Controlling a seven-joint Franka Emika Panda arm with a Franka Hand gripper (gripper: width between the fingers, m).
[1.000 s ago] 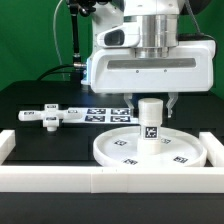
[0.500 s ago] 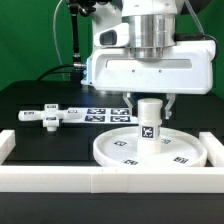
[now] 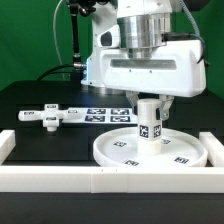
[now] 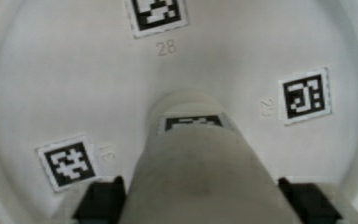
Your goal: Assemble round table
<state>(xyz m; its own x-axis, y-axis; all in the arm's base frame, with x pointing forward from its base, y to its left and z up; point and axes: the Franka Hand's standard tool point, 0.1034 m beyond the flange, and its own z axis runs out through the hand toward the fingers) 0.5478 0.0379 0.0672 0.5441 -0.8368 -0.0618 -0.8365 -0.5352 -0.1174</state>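
The short white cylindrical plastic post [image 3: 149,122] is seen standing upright on the large white round rimmed plastic disc [image 3: 110,152], near its middle. It is gripped by the robot's two-finger gripper [image 3: 149,103]. In the wrist view the dark fingers [image 4: 101,200] are shown pressed against opposite sides of the post [image 4: 197,170], so the jaws are pinched on it. The tagged floor of the disc [image 4: 51,90] is spread out beneath.

Compared with half a second ago, the gripper body has been turned about its vertical axis and now appears skewed. The post's tagged faces have been turned with it, so that two tagged sides are shown where one was seen squarely. The post's place on the disc is unchanged.

The flat cross-shaped white base piece [image 3: 48,117] is left lying on the black table [image 3: 30,100] beyond the disc, toward the exterior view's left, unmoved. The marker board [image 3: 100,113] is seen just behind the disc, and the long white border rail [image 3: 100,180] in front of it.
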